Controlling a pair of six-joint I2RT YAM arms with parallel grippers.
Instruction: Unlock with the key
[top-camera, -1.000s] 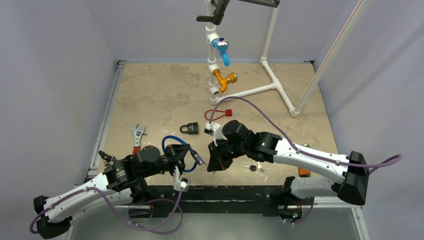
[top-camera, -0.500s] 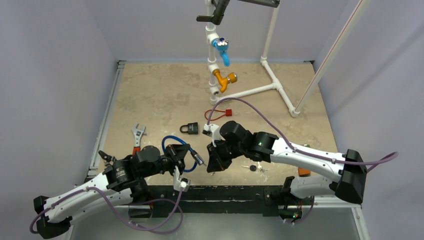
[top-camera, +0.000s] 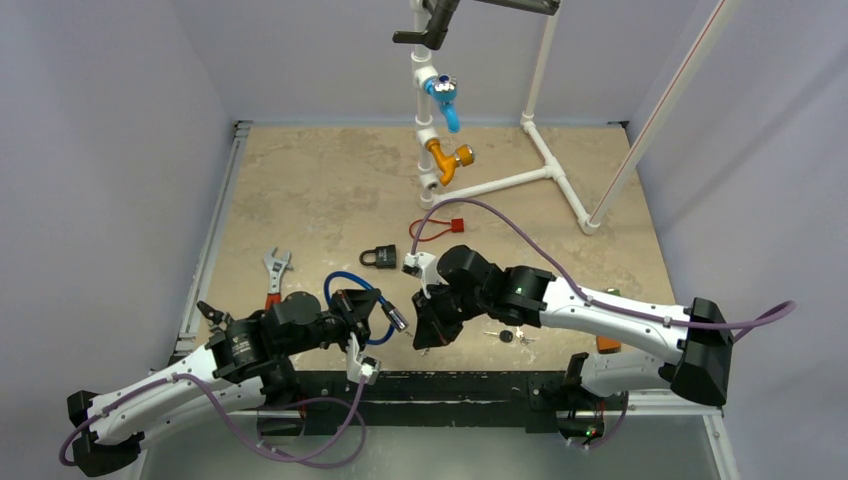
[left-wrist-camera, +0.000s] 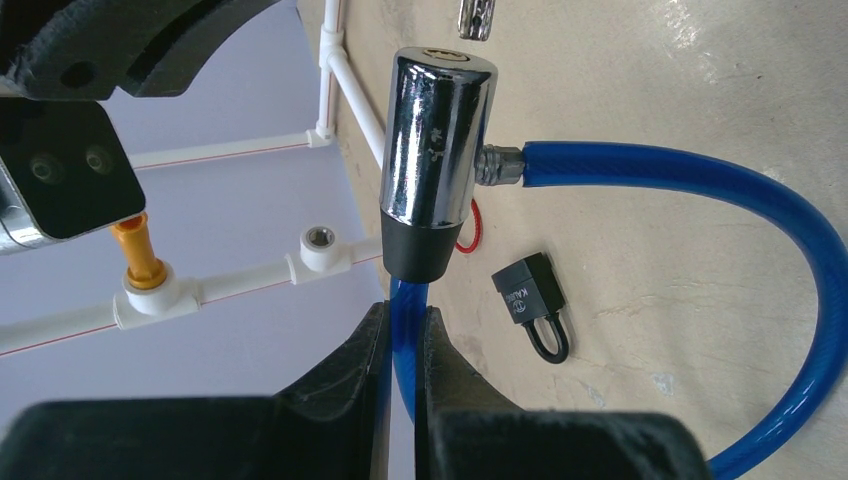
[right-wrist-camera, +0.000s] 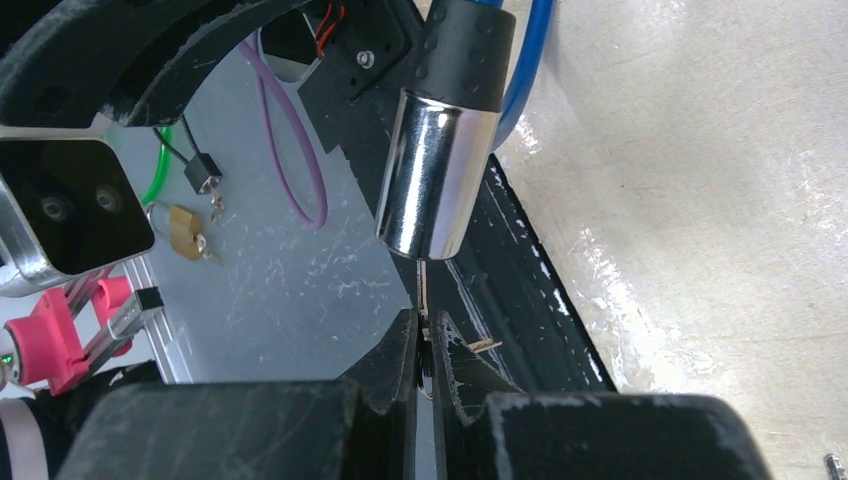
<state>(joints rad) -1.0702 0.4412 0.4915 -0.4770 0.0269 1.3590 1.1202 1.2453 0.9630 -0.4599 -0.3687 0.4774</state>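
A blue cable lock (top-camera: 343, 279) with a chrome cylinder (left-wrist-camera: 435, 140) is held up off the table near the front edge. My left gripper (left-wrist-camera: 403, 315) is shut on the blue cable (left-wrist-camera: 402, 330) just under the cylinder's black collar. In the top view the left gripper (top-camera: 378, 312) points right, toward the right gripper (top-camera: 424, 338). My right gripper (right-wrist-camera: 424, 325) is shut on a small key (right-wrist-camera: 421, 285). The key's blade points up at the end face of the chrome cylinder (right-wrist-camera: 440, 180), and its tip is just short of that face. The keyhole itself is hidden.
A black padlock (top-camera: 380, 257) lies behind the grippers, with a red cable seal (top-camera: 440, 227) beyond it. A wrench (top-camera: 274, 270) lies at the left. Loose keys (top-camera: 510, 336) rest under the right arm. A white pipe frame with taps (top-camera: 440, 150) stands at the back.
The right arm has crept slightly left, bringing the key closer to the chrome cylinder. The left arm and the lock have held still.
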